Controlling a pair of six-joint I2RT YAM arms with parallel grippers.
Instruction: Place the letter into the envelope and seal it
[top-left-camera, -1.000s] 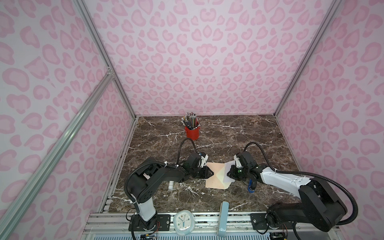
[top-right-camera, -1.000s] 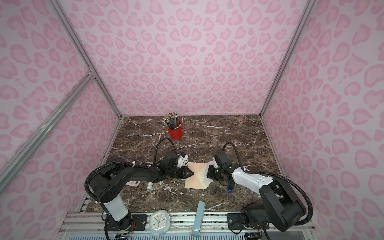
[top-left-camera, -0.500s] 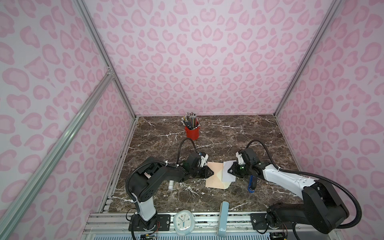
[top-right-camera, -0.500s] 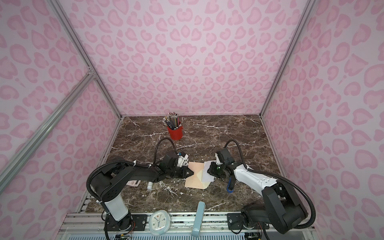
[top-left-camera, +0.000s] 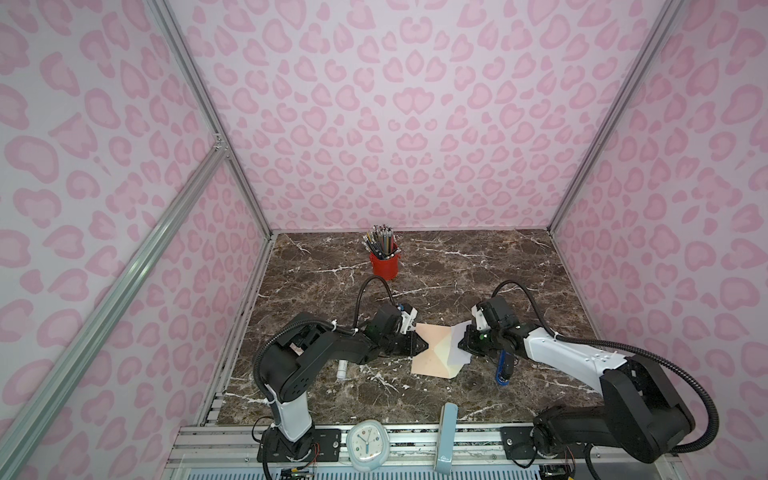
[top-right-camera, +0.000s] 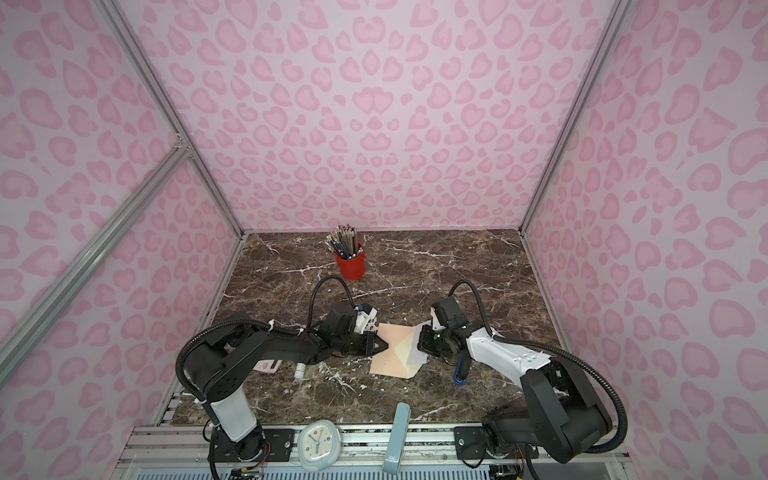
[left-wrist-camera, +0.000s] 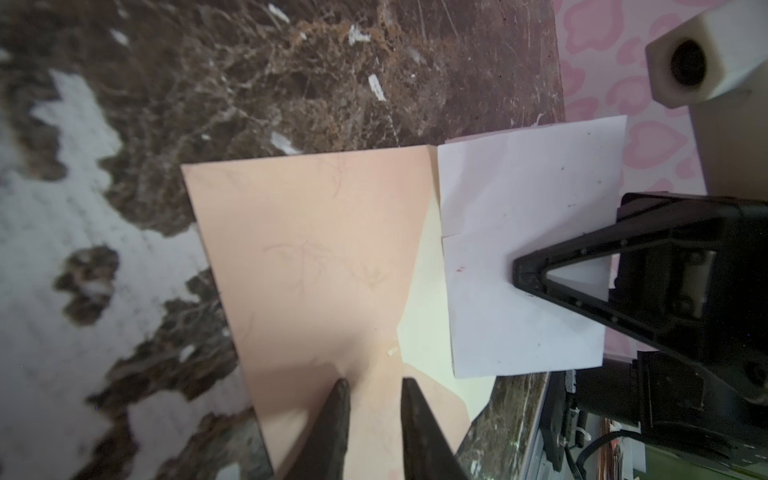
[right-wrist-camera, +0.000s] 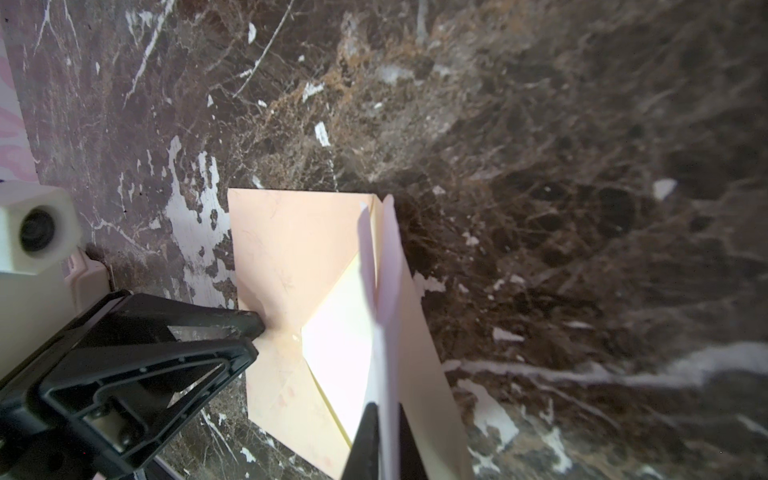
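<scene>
Brown marble bench (top-left-camera: 457, 270), pink-patterned walls (top-left-camera: 415, 124). The left end effector (left-wrist-camera: 372, 386) rests on the envelope (left-wrist-camera: 311, 249); the right end effector (left-wrist-camera: 519, 274) grips the letter (left-wrist-camera: 519, 187) over the envelope's flap.

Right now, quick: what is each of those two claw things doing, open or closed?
Left gripper: jaws nearly closed, resting on the front of the envelope.
Right gripper: jaws closed on the letter.

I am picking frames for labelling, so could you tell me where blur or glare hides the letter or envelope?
Right wrist view: the letter is edge-on and smeared, and the envelope glares near white inside its flap. Left wrist view: both papers fairly sharp, the left gripper soft close up. In both top views: even light, papers small.
</scene>
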